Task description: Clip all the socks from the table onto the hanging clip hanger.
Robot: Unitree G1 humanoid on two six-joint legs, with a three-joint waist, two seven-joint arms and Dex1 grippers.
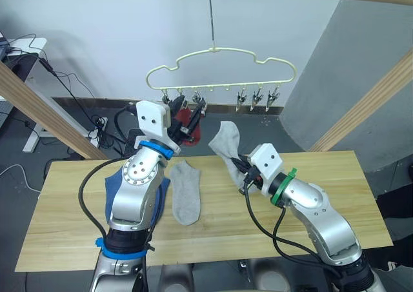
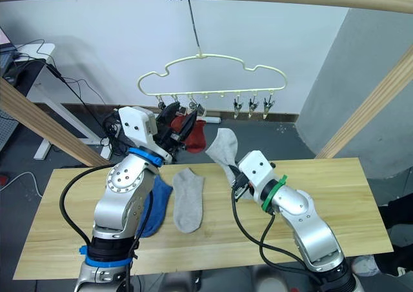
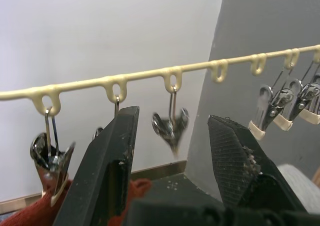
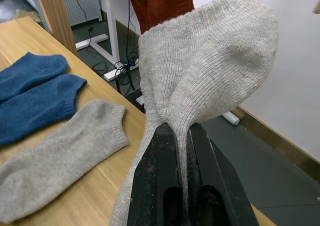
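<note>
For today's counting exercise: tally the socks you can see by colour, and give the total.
Rust red socks: 2, hanging at the clip hanger
Light grey socks: 2, one on the table, one in the right gripper
Blue socks: 2
Total: 6

No legible text, labels, brand marks, numbers or signs found in any view. Checked surfaces: the clip hanger (image 1: pixel 221 69) and its clips, the socks, the counter (image 1: pixel 335 176), the wooden pole frame, the blue tape at the hook, and the casings of both arms. All are unmarked, or too indistinct to read.
</note>
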